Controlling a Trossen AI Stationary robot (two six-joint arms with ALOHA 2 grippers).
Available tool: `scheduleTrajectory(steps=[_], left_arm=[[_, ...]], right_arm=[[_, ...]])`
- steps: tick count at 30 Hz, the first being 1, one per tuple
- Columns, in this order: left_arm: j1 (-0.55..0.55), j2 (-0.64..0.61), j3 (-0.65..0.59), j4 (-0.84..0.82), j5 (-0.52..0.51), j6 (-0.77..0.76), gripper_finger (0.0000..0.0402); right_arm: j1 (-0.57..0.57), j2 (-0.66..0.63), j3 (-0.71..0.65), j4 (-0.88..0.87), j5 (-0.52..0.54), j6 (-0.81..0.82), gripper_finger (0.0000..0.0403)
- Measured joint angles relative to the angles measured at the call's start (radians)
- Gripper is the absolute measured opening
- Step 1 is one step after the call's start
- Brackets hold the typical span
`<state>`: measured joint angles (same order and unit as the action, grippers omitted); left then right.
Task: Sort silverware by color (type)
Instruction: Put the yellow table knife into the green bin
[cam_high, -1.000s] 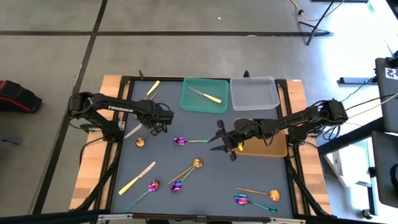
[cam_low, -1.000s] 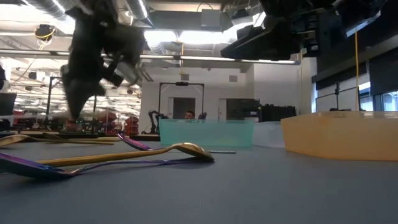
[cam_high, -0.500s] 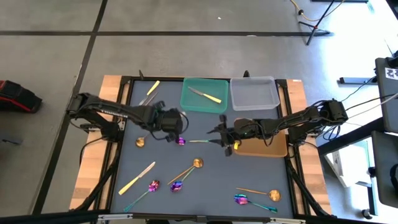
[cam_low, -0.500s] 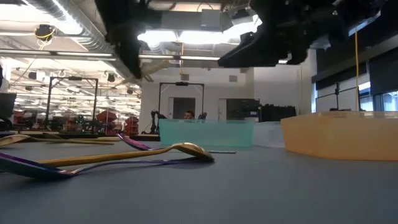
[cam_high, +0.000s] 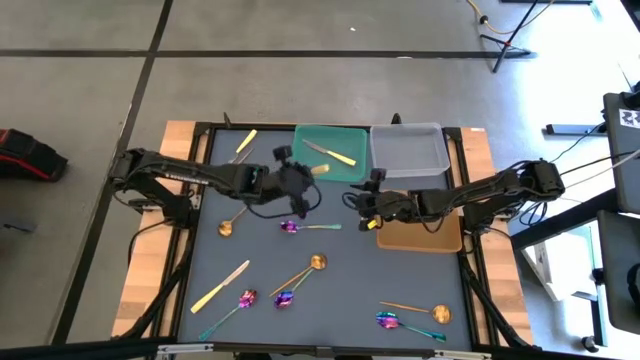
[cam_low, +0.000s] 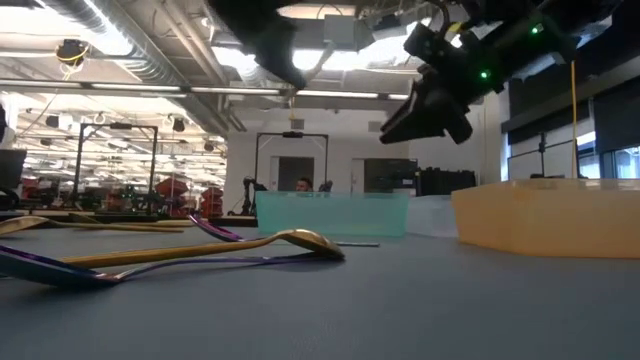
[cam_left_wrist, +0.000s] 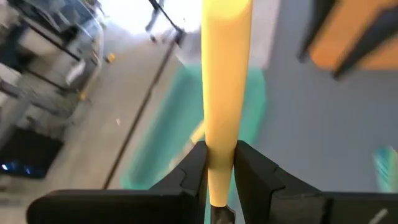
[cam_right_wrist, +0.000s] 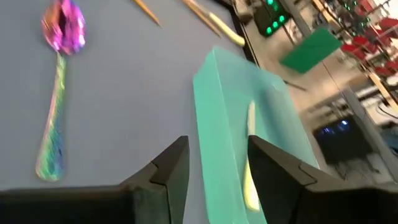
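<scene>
My left gripper (cam_high: 306, 180) hangs above the table by the green tray's (cam_high: 300, 160) near left corner, shut on a pale yellow knife (cam_high: 319, 169). One more yellow knife (cam_high: 331, 152) lies inside that tray. My right gripper (cam_high: 353, 200) stands open with nothing between its fingers (cam_right_wrist: 217, 155), just near the green tray's right corner. Flat on the grey mat lie other knives (cam_high: 220, 286), copper spoons (cam_high: 312, 264) and purple spoons (cam_high: 291, 227). My left gripper pinches the knife's flat sides (cam_left_wrist: 221, 134) between its two fingers, near where the handle meets the blade. The fingers slant down toward the green tray, and the knife stands across their line, handle up. The knife is lifted clear of the mat.
A clear grey tray (cam_high: 408, 149) stands right of the green one at the far edge. An orange tray (cam_high: 425, 235) sits under my right arm. A knife (cam_high: 245, 142) lies at the far left, and spoons (cam_high: 432, 313) lie at the near right.
My left gripper has risen from the mat's left part with the knife and gone right and toward the far edge, to the green tray, tipping up and rolling; the knife is lifted clear. My right gripper has swung round toward the far edge.
</scene>
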<state>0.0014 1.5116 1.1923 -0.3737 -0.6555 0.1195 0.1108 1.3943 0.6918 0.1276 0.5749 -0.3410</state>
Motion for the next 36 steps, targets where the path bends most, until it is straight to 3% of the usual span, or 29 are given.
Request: scheduleTrajectory(steps=[8,15,23,30,36], left_arm=[[0.158,0.122,0.0,0.29,0.091,0.253,0.0057],[0.268,0.236,0.0,0.423,0.128,0.282,0.0057],[0.31,0.304,0.0,0.42,0.155,0.224,0.0062],[0.288,0.291,0.0,0.398,0.15,0.175,0.0128],[0.248,0.179,0.002,0.218,0.14,0.06,0.0152]], right_arm=[[0.0,-0.016,-0.02,-0.093,0.009,0.066,0.0152],[0.0,-0.015,-0.073,-0.04,0.071,0.075,0.0152],[-0.008,-0.015,-0.074,0.051,0.052,0.073,0.0152],[-0.054,-0.015,-0.074,0.158,-0.106,0.149,0.0152],[-0.052,-0.016,-0.074,0.224,-0.211,0.16,0.0152]])
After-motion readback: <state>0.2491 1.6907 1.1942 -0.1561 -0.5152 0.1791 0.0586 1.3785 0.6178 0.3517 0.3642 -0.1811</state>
